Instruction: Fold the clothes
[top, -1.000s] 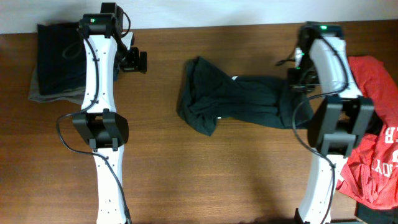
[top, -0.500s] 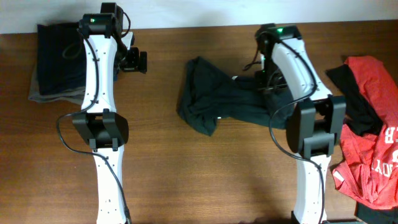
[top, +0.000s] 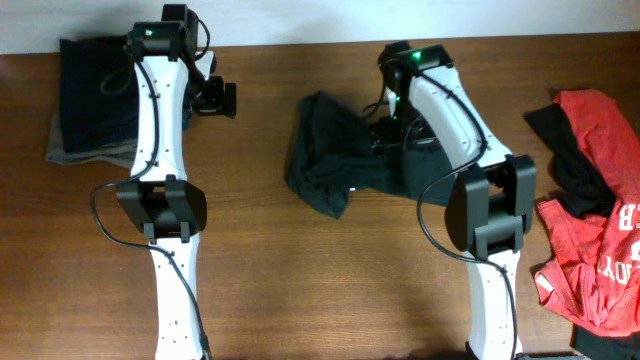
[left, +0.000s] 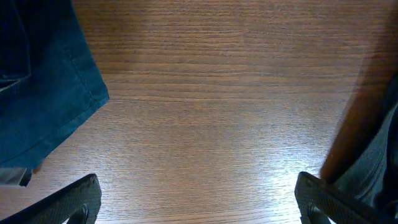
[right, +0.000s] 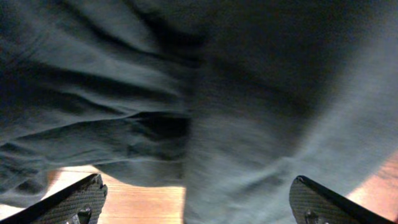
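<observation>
The charcoal-black T-shirt (top: 330, 160) lies bunched in the middle of the table, its right end doubled over toward the left. My right gripper (top: 388, 135) hovers over that folded-over end, open; in the right wrist view the dark T-shirt cloth (right: 217, 93) fills the frame and lies loose under the right gripper (right: 199, 208), whose jaws are spread wide. A red T-shirt (top: 600, 250) with white letters lies crumpled at the right edge. My left gripper (top: 215, 97) is open over bare wood at the back left; in its own wrist view the left gripper (left: 199, 205) holds nothing.
A stack of folded dark and grey garments (top: 90, 100) sits at the back left corner; its blue cloth (left: 37, 93) shows in the left wrist view. A black strip of fabric (top: 560, 150) lies beside the red shirt. The wooden table (top: 300, 280) stretches toward the front.
My right gripper has travelled left across the table, carrying the dark shirt's right end over the rest, and has opened. The left arm has not moved.
</observation>
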